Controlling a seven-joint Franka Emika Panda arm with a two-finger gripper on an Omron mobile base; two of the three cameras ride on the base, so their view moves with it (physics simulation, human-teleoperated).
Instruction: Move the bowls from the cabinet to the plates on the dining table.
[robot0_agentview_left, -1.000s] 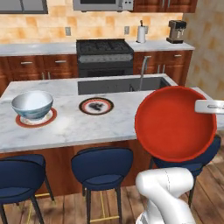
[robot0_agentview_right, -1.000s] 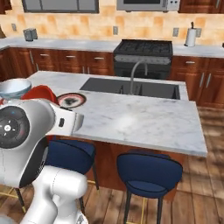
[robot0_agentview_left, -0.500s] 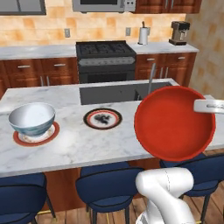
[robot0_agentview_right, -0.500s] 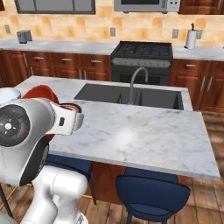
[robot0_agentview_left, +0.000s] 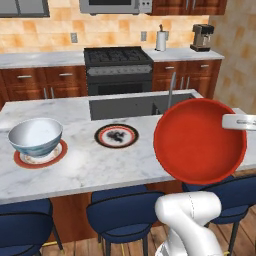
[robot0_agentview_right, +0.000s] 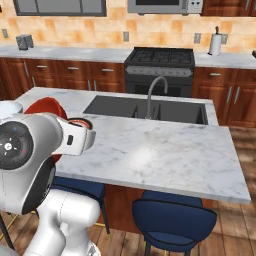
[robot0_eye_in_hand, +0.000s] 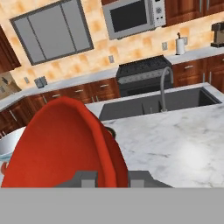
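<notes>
One red bowl (robot0_eye_in_hand: 65, 144) sits gripped by its rim in the hand (robot0_eye_in_hand: 113, 178).

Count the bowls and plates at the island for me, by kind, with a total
Bowls: 2, the red bowl in the gripper and the grey-white bowl.
Plates: 2, one bare, one under the grey-white bowl.
Total: 4

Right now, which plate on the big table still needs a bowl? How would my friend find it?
Look at the long marble dining table with the sink in it. Just in front of the sink lies a small round plate with a black rim and a red ring inside it. Unlike the plate to its left, under the grey-white bowl, nothing sits on it.
</notes>
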